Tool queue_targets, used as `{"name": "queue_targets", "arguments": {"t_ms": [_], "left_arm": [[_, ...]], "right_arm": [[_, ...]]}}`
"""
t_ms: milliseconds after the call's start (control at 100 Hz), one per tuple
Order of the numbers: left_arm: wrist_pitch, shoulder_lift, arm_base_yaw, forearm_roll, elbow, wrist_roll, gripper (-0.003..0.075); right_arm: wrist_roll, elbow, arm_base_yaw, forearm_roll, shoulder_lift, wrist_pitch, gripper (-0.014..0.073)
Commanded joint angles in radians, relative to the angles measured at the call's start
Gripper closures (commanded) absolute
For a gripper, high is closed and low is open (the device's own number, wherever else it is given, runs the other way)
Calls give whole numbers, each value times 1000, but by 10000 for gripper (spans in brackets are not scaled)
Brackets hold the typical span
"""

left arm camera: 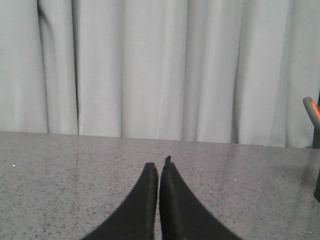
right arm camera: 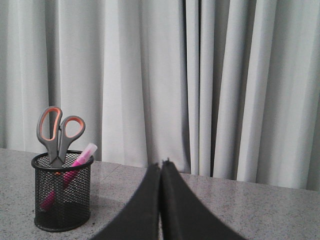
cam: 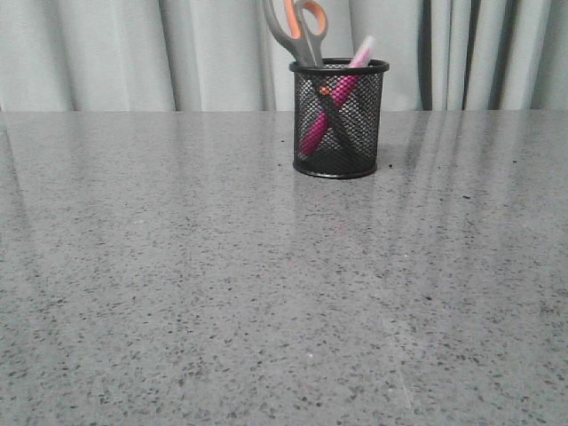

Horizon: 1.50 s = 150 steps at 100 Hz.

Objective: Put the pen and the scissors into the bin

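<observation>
The black mesh bin (cam: 340,119) stands upright at the far middle of the grey table. The scissors (cam: 298,29) stand inside it, grey and orange handles sticking up above the rim. The pink pen (cam: 342,89) leans inside too, its clear cap poking out. The right wrist view shows the same bin (right arm camera: 62,192), scissors (right arm camera: 59,132) and pen (right arm camera: 80,157) off to one side of my right gripper (right arm camera: 161,164), which is shut and empty. My left gripper (left arm camera: 159,164) is shut with nothing in it; a scissors handle (left arm camera: 311,111) shows at that view's edge. Neither arm appears in the front view.
A pale pleated curtain (cam: 106,53) hangs along the table's far edge behind the bin. The speckled grey tabletop (cam: 266,302) stretches from the bin to the near edge.
</observation>
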<state>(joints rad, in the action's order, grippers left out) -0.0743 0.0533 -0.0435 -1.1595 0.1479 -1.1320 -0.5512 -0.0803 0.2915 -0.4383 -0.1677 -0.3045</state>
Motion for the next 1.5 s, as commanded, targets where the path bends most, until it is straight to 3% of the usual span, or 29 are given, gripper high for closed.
{"name": "queue_targets", "arguments": {"t_ms": [0, 100, 150, 200, 530, 1490], "left_arm": [[64, 11, 1, 254, 22, 242, 739], [103, 11, 1, 802, 10, 719, 739], [106, 11, 1, 979, -3, 885, 739], [106, 11, 1, 1044, -21, 956, 739], [136, -91, 1, 1160, -197, 1090, 739], [109, -91, 1, 1149, -195, 1093, 739]], "right_arm": [[-6, -25, -7, 14, -8, -67, 670], [-6, -25, -7, 14, -8, -67, 670], [-6, -25, -7, 14, -8, -67, 670], [-6, -25, -7, 14, -8, -67, 670], [-6, -25, -7, 14, -10, -67, 670], [-6, -25, -7, 14, -10, -64, 670]]}}
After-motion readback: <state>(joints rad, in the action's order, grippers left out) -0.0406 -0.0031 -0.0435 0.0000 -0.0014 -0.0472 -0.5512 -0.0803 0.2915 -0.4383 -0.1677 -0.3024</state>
